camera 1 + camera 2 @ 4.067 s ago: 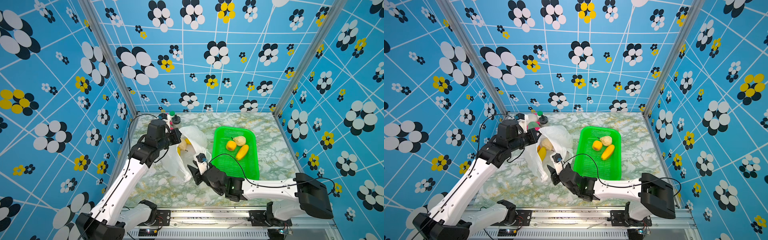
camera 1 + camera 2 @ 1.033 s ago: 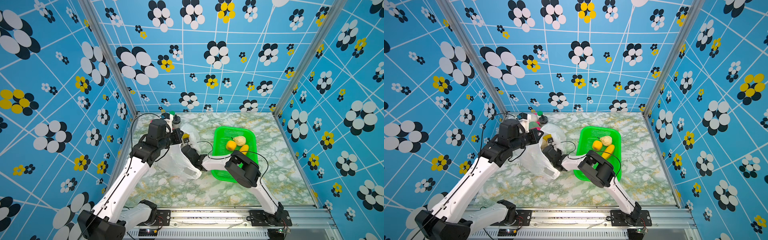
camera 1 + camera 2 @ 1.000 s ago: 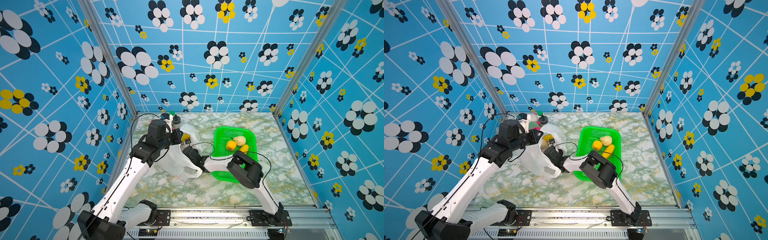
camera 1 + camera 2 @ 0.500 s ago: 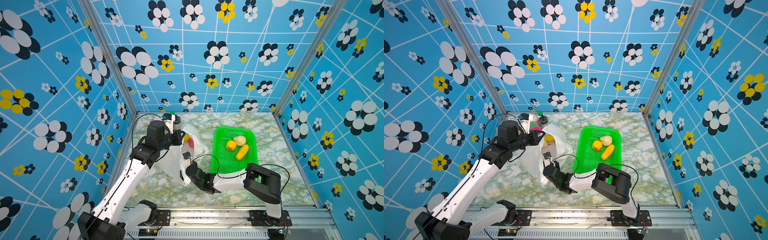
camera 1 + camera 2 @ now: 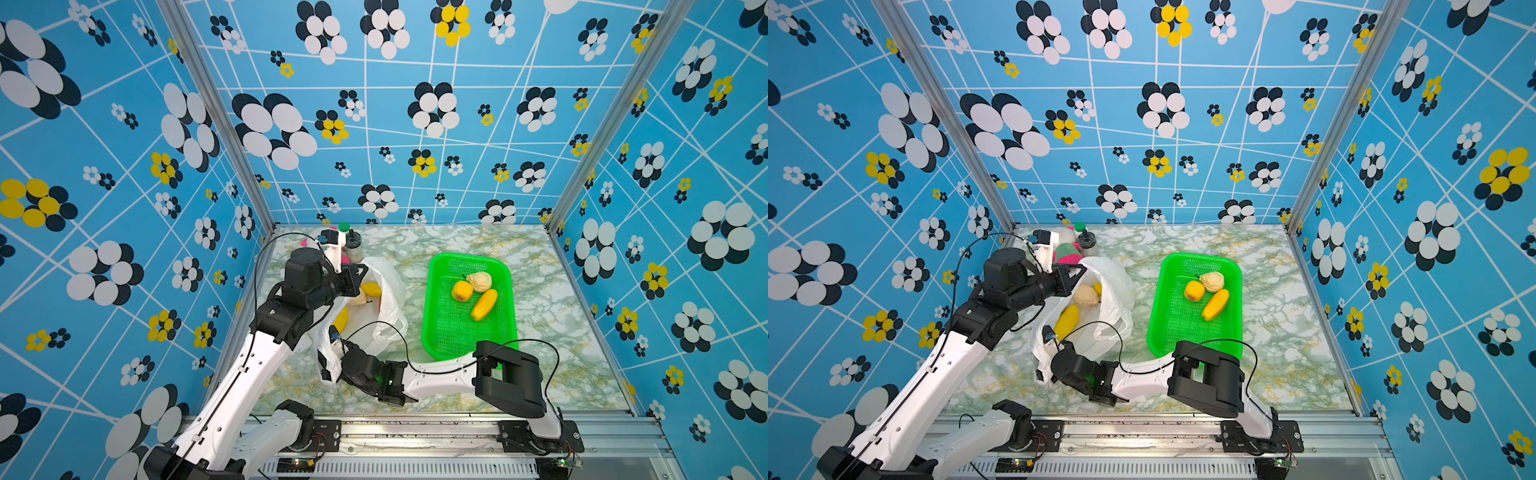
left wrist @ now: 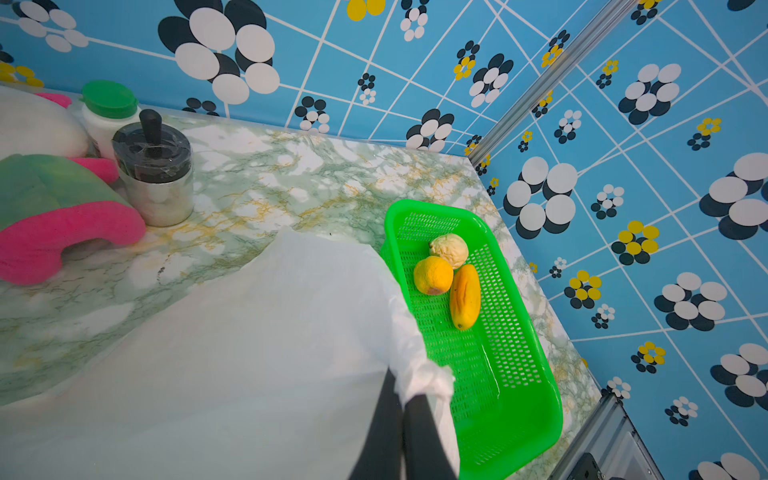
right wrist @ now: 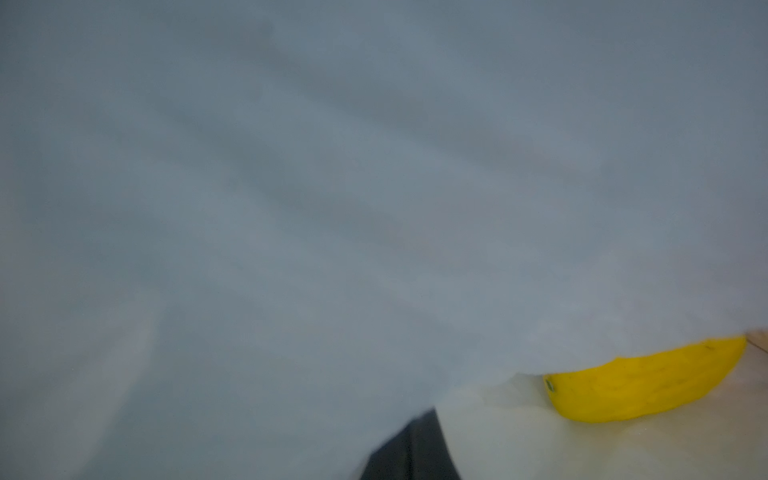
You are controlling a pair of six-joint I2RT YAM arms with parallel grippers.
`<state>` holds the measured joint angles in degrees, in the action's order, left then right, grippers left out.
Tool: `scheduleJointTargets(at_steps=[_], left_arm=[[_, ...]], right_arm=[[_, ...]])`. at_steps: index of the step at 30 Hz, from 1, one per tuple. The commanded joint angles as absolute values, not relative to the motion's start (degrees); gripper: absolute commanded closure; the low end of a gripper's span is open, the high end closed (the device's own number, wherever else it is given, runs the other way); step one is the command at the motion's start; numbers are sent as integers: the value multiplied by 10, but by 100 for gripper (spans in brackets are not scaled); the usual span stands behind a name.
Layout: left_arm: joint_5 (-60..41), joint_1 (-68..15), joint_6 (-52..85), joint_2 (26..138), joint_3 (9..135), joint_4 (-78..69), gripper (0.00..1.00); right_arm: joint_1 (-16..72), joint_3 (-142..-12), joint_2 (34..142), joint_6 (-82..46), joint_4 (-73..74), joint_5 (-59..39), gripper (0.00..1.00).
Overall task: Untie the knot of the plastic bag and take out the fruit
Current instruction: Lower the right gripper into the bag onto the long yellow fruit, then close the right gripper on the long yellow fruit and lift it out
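The white plastic bag (image 5: 390,299) (image 5: 1117,291) lies stretched open between my two grippers. My left gripper (image 5: 360,271) (image 6: 403,401) is shut on the bag's far rim. At the bag's near end, my right gripper (image 5: 327,368) (image 7: 419,419) is shut on its plastic. Inside the bag, both top views show fruit: a yellow elongated piece (image 5: 341,320) (image 7: 648,378), a cream bumpy one (image 5: 1086,294) and a yellow-orange one (image 5: 372,289). The knot is out of view. Bag plastic fills most of the right wrist view.
A green basket (image 5: 440,345) to the right of the bag holds an orange fruit (image 5: 462,290), a cream one (image 5: 480,281) and a yellow one (image 5: 484,304). At the back left stand a plush toy (image 6: 62,216), a metal jar (image 6: 153,174) and a green-capped bottle (image 6: 108,108).
My right gripper has moved toward the front left, pulling the plastic with it and stretching the bag. The left gripper has stayed in place.
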<state>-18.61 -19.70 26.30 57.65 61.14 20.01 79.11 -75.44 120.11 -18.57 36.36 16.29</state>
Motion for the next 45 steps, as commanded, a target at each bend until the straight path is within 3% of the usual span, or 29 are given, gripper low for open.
scheduleJointTargets(at_steps=[1, 3, 7, 13, 17, 24, 34, 39, 45], left_arm=[[-189, -193, 250, 558, 601, 175, 100], [-190, -193, 248, 551, 597, 172, 100], [-190, -193, 247, 538, 586, 165, 100], [-197, -193, 251, 535, 581, 156, 100], [-199, -193, 253, 538, 580, 152, 100], [-204, -193, 254, 544, 581, 149, 100], [-202, -193, 252, 543, 582, 151, 100], [-202, -193, 252, 543, 582, 149, 100], [-201, -193, 252, 541, 583, 150, 100]], right_arm=[[793, -766, 1216, -171, 327, 147, 100], [793, -749, 1208, -165, 333, 175, 94], [778, -693, 1174, -163, 354, 243, 65], [725, -659, 1155, -235, 331, 277, 56], [713, -705, 1186, -257, 276, 285, 50], [703, -861, 1293, -281, 153, 306, 23], [697, -1030, 1401, -326, -2, 318, 23], [697, -1020, 1396, -337, -18, 333, 24], [697, -949, 1353, -343, 20, 348, 43]])
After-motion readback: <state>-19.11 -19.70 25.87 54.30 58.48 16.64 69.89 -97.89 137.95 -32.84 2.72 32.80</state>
